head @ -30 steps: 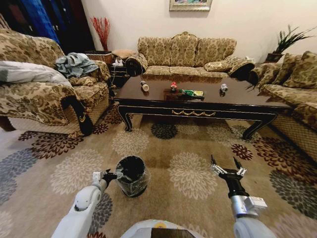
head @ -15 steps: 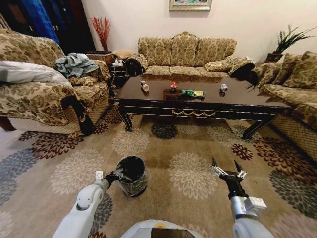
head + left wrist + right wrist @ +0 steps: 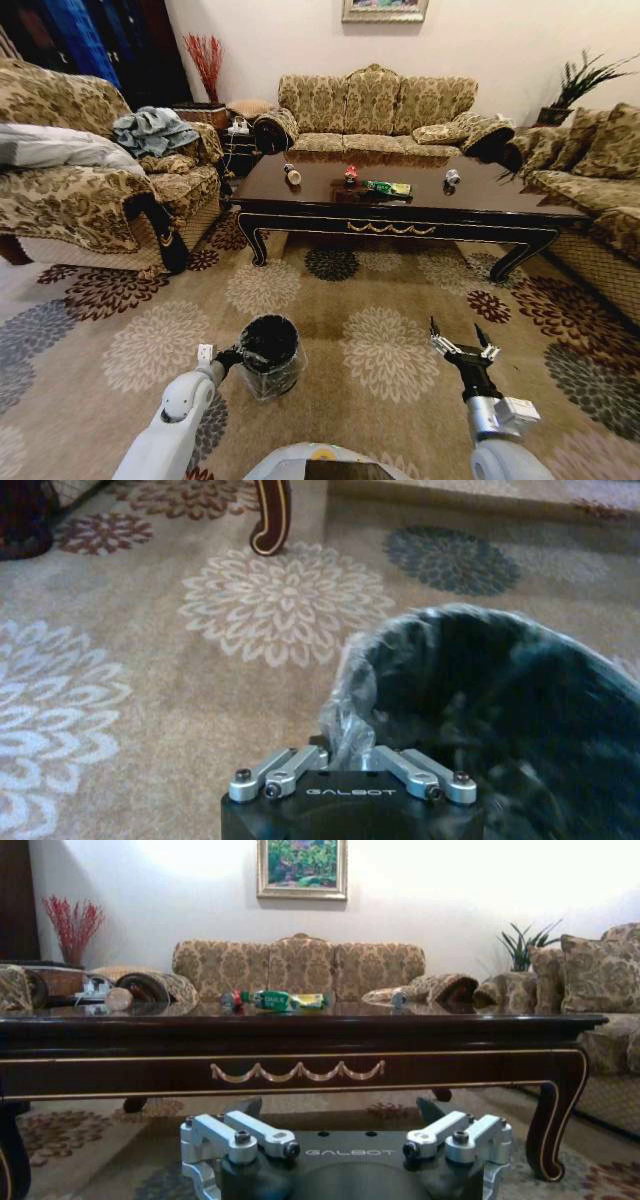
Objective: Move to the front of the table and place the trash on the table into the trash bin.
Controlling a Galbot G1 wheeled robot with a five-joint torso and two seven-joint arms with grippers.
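Gripping bin w/ left claw (image 3: 232, 356).

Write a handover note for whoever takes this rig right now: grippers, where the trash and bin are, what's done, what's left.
Left gripper: low at the rim of the trash bin, apparently clamped on its bag-lined edge.
Right gripper: open, empty, held low over the carpet, facing the table.
Trash, all on the table: white bottle, red can, green bottle, silvery can.
Done: nothing binned yet.
Left: close the gap to the table's front, then put all four items in the bin.
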